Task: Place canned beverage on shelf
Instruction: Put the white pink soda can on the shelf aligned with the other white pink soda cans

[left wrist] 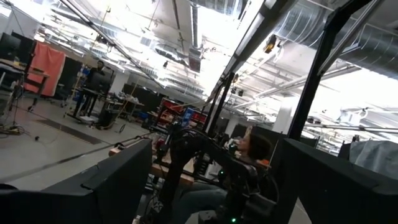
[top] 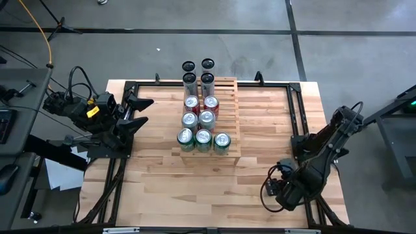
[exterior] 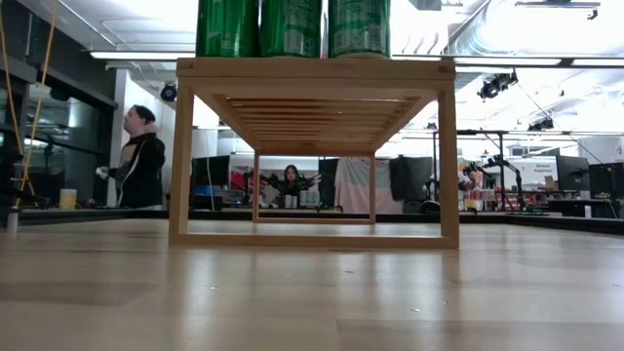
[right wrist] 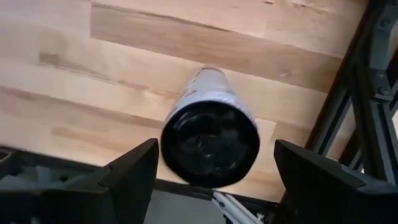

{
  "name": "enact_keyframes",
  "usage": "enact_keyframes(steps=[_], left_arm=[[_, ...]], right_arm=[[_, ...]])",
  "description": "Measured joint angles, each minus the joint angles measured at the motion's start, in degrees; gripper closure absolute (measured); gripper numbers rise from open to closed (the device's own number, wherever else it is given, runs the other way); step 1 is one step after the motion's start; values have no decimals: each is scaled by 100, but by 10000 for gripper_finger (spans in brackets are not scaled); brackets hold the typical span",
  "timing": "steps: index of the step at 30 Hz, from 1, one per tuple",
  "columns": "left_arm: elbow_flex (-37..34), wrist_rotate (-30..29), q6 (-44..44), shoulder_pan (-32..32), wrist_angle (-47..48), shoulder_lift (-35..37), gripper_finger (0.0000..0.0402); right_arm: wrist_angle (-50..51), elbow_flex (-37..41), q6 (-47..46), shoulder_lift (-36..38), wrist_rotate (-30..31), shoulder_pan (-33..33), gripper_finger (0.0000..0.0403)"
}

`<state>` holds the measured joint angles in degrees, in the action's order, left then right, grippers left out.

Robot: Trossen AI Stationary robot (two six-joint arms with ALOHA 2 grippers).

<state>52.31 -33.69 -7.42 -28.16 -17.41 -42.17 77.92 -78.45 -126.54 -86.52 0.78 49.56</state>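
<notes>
Your right gripper (top: 281, 188) sits at the near right corner of the table (top: 149, 175) in the high view, folded low over the frame rail, well apart from the shelf (top: 229, 117); from above you cannot tell whether it holds anything. Your left gripper (top: 138, 111) waits at the far left edge, fingers spread and empty, pointing toward the shelf; it leaves the middle of the table free. The shelf stands mid-table toward the far side, already carrying cans: three green cans (top: 203, 140) on the nearest step, two silver cans (top: 198, 119) behind, red cans (top: 201, 103) next, and dark tall cans (top: 197, 79) at the far end. I judge the right column of the upper steps offers open room, so you would come in from the right.

From table height, the shelf's (exterior: 312, 70) near step carries the three green cans (exterior: 292, 27) side by side; its open underside shows nothing blocking the near approach; a person (exterior: 136, 156) stands in the room beyond, far left.

Through the left wrist camera you see only the room past two spread fingers (left wrist: 112, 186); nothing lies between them.

Through the right wrist camera, a dark-topped can (right wrist: 210, 144) stands upright below the wide-set fingers (right wrist: 134, 171), on bare tabletop near the frame rail (right wrist: 348, 118); it is not yet gripped.
</notes>
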Motion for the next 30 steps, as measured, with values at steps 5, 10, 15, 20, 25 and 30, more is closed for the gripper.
enact_keyframes(steps=[5,10,15,20,25,30], left_arm=[[0,0,-84,0,-2,0,53],[0,0,-98,-1,-2,0,53],[0,0,-98,0,-2,0,53],[0,0,-98,0,-2,-2,53],[0,0,-96,-1,-2,0,53],[0,0,-96,-2,-2,-2,53]], right_arm=[[-292,229,-68,2,1,-4,100],[-650,481,-66,2,2,-4,100],[-892,708,-92,2,2,-4,100],[-907,725,142,2,91,-4,100],[-992,671,850,-2,125,-4,129],[-974,202,2136,-2,144,-6,164]])
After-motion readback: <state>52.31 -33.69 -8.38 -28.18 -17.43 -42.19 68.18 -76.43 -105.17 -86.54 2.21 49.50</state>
